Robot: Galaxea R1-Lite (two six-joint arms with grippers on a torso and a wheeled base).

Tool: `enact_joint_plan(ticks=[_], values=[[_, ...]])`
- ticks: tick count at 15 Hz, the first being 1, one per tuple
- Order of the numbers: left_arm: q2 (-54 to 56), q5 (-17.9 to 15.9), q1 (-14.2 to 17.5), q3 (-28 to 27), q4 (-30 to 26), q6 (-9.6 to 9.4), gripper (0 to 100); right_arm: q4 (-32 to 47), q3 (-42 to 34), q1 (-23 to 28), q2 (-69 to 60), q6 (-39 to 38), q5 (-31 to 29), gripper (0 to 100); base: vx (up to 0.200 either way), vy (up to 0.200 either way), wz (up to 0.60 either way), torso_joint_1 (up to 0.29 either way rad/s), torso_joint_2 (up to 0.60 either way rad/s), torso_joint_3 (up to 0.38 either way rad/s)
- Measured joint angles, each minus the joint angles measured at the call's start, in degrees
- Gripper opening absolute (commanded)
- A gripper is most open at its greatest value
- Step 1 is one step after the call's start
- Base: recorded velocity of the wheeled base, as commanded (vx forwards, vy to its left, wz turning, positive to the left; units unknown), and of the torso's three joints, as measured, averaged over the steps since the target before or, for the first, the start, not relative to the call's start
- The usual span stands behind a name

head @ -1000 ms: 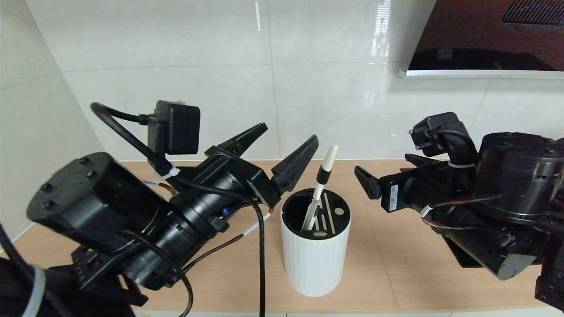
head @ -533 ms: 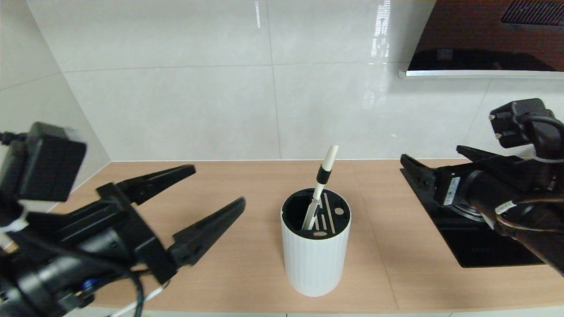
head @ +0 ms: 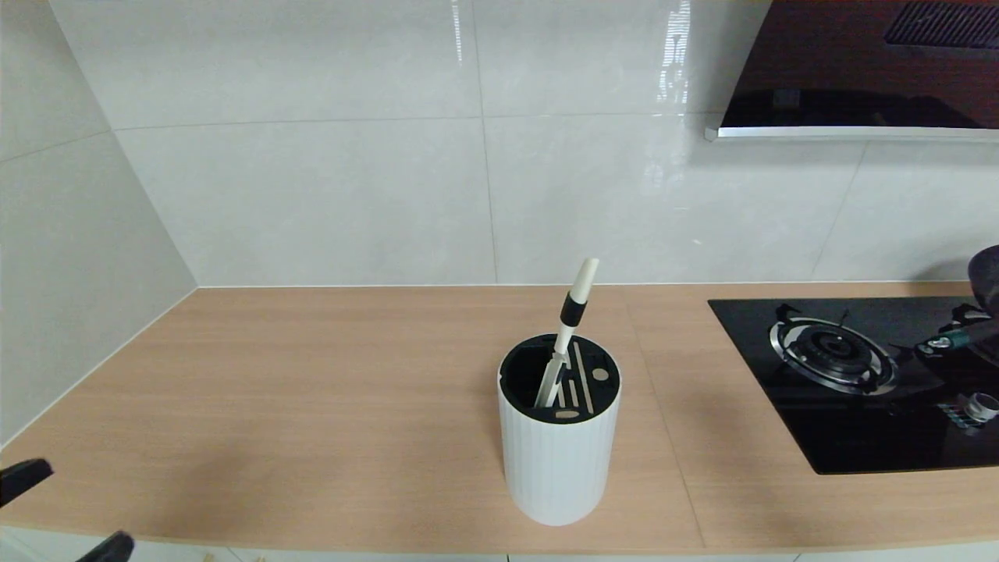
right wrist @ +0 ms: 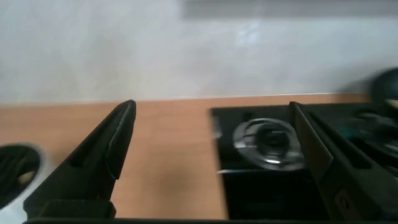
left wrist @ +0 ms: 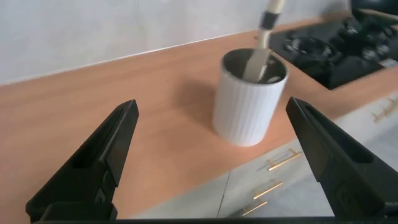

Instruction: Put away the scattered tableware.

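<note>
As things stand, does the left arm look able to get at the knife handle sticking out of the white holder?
Probably yes. The left hand is open and faces the white holder across bare countertop; the knife handle leans out above the rim, with nothing between.

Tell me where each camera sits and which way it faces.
Head: up high, looking down at the white holder on the counter; left pincer tips at the near-left corner.
Left wrist: behind its open pincer, facing the holder.
Right wrist: behind the open right pincer, facing the stove.
Shared: all three show holder and stove.
</note>
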State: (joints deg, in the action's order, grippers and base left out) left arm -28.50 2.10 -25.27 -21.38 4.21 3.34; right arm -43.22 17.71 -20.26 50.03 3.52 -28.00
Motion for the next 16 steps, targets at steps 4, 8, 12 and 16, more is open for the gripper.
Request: enact_joint_plan(ticks=[4, 8, 12, 16], values=[[13.68, 0.17, 9.40, 5.84, -4.58, 1.55, 100, 20.92, -1.38, 5.27, -20.43, 3.10, 0.28, 100, 0.000, 0.000, 0.00, 0.000, 0.00, 0.000], [21.22, 1.21, 16.87, 12.51, -3.04, -0.45, 100, 37.25, -2.15, 15.60, -39.27, 6.62, 4.69, 100, 0.000, 0.000, 0.00, 0.000, 0.00, 0.000], [25.17, 1.35, 23.26, 20.59, -2.38, -4.45, 100, 35.52, -8.09, 20.26, -47.99, 6.08, 5.18, 100, 0.000, 0.000, 0.00, 0.000, 0.00, 0.000], [28.09, 0.74, 25.37, 21.31, -4.00, -3.07, 100, 35.96, -16.51, 20.57, -49.73, 1.72, 12.37, 100, 0.000, 0.000, 0.00, 0.000, 0.00, 0.000]])
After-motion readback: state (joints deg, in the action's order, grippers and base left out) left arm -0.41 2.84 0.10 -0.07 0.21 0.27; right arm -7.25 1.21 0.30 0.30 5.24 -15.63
